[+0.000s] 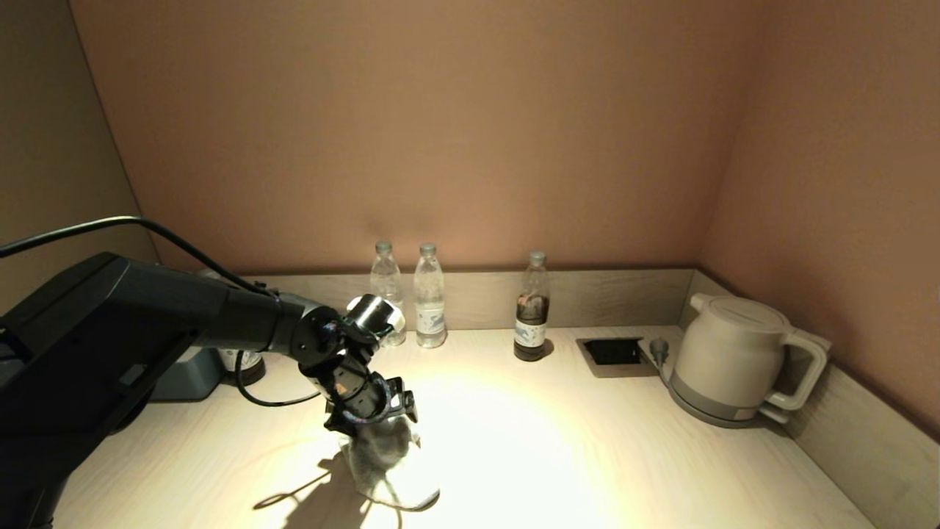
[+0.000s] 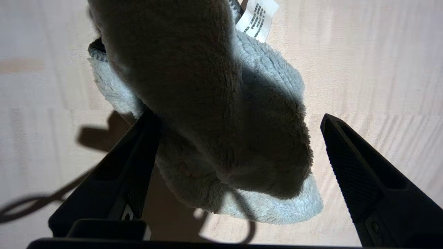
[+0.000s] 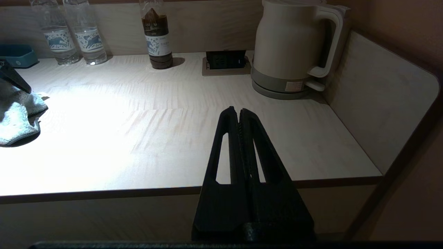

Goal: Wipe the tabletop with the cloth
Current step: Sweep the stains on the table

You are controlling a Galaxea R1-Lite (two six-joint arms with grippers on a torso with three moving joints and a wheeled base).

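A fluffy light-grey cloth (image 1: 382, 459) lies bunched on the pale wooden tabletop (image 1: 587, 455), left of the middle near the front. My left gripper (image 1: 374, 415) hangs straight over it, pointing down. In the left wrist view the cloth (image 2: 207, 103) rises in a hump between the wide-open fingers (image 2: 360, 166); it touches one finger and is apart from the other. A white label (image 2: 258, 19) sticks out at its far side. My right gripper (image 3: 239, 111) is shut and empty, parked off the table's front edge. The cloth (image 3: 15, 117) also shows in that view.
Along the back wall stand two clear water bottles (image 1: 387, 290) (image 1: 429, 305) and a dark-filled bottle (image 1: 531, 308). A socket recess (image 1: 613, 353) and a cream kettle (image 1: 734, 360) are at the back right. A blue-grey box (image 1: 187, 371) sits back left. Raised panels edge the back and right.
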